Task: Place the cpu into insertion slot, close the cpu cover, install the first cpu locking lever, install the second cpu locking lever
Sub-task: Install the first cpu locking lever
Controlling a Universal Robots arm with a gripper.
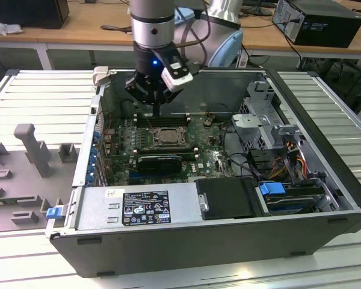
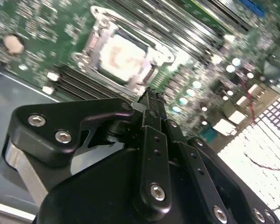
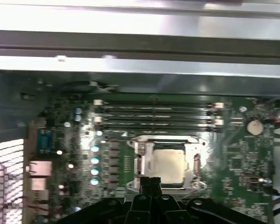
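Our pincer (image 2: 151, 95) is clenched on nothing, fingertips pressed together, hanging above the board (image 1: 204, 153) close to the slot (image 3: 168, 138). The cpu (image 3: 167, 162) lies in that slot, and the cover (image 3: 141, 161) looks folded down around it. Whether either lever is latched we cannot tell. Both wrist views show the framed chip plainly, while the exterior view shows how the pincer stands clear of the board.

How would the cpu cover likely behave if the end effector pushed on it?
The cpu cover looks like thin sheet metal, so probably stiff but slightly springy. Its shiny surface may let the end effector slip. Lying flat, it shouldn't tip.
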